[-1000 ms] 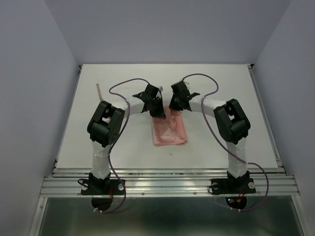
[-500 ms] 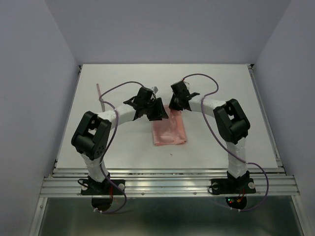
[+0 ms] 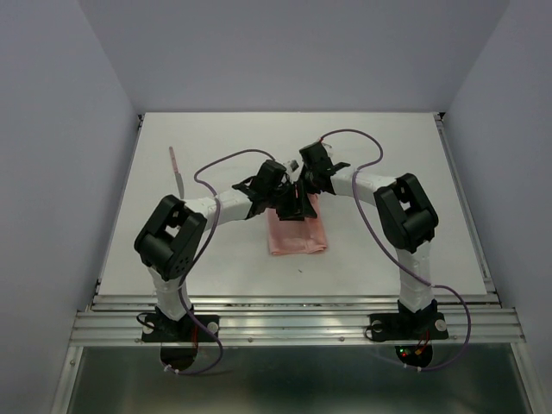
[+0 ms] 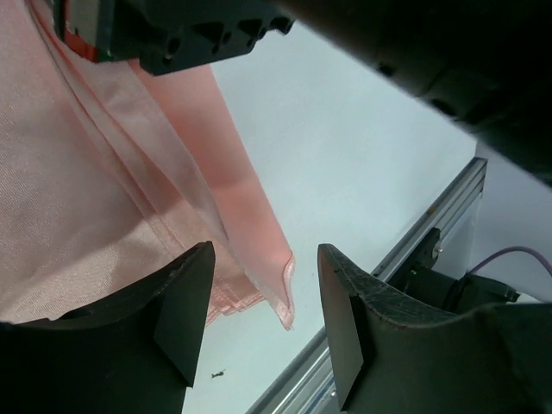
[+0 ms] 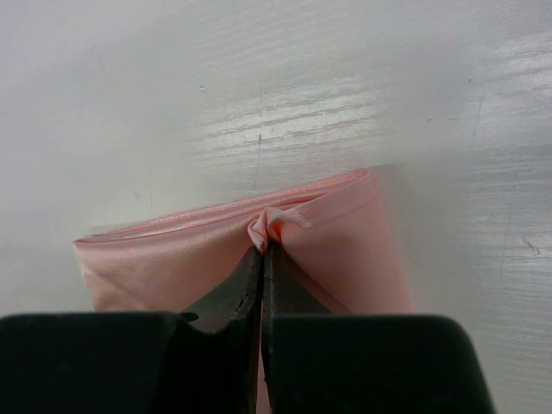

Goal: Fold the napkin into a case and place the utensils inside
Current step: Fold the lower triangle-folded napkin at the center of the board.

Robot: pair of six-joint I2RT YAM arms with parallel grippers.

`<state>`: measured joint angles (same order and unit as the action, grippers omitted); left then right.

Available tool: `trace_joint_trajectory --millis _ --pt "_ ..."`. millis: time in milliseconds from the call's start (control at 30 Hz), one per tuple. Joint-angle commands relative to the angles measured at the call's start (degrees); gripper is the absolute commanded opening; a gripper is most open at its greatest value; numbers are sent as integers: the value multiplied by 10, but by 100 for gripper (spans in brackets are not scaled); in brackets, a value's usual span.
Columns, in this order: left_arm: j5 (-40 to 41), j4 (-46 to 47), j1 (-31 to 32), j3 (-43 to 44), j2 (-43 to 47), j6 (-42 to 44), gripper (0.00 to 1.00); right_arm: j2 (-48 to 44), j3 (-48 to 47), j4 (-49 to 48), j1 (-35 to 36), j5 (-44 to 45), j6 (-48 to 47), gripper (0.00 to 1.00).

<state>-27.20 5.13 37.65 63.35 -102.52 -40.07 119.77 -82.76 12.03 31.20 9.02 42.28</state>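
The salmon-pink napkin (image 3: pixel 298 231) lies folded into a narrow rectangle at mid-table. My right gripper (image 3: pixel 305 191) is shut on a pinched bit of its far folded edge, and the cloth (image 5: pixel 345 233) bunches at the fingertips (image 5: pixel 261 250). My left gripper (image 3: pixel 293 207) hovers open over the napkin's far part, right beside the right gripper. In the left wrist view its fingers (image 4: pixel 185 319) stand apart with nothing gripped, and layered napkin edges (image 4: pixel 103 190) lie beneath. One pinkish utensil (image 3: pixel 176 167) lies far left on the table.
The white table (image 3: pixel 388 155) is walled in on three sides. An aluminium rail (image 3: pixel 293 323) runs along its near edge, also visible in the left wrist view (image 4: pixel 414 250). Purple cables loop from both arms.
My left arm swung right, from beside the napkin's far left corner to over the napkin, and its jaws opened. The right gripper stayed shut on the cloth edge.
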Motion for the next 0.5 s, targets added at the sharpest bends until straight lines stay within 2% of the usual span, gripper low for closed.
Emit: trace_joint_trajectory --millis 0,100,200,233,333,367,400,433,467 --pt "6 -20 13 14 -23 13 62 13 -9 19 4 15 0 1" --pt "21 -35 16 19 -38 21 58 9 -6 19 4 17 0 1" --pt "27 -38 18 15 -47 21 45 6 -3 19 4 18 2 1" --pt "30 -40 18 15 -51 22 36 6 -3 19 4 18 2 1" --pt "37 -42 18 12 -53 24 21 1 -1 19 4 16 2 1" --pt "38 -42 18 10 -53 24 11 -1 1 19 4 15 2 1" --pt "39 -43 18 9 -53 24 5 -2 2 19 4 15 2 4" --pt "40 -43 18 5 -52 25 0 -8 3 20 4 14 1 14" --pt "41 -43 18 4 -51 25 0 -13 4 19 4 12 -1 22"
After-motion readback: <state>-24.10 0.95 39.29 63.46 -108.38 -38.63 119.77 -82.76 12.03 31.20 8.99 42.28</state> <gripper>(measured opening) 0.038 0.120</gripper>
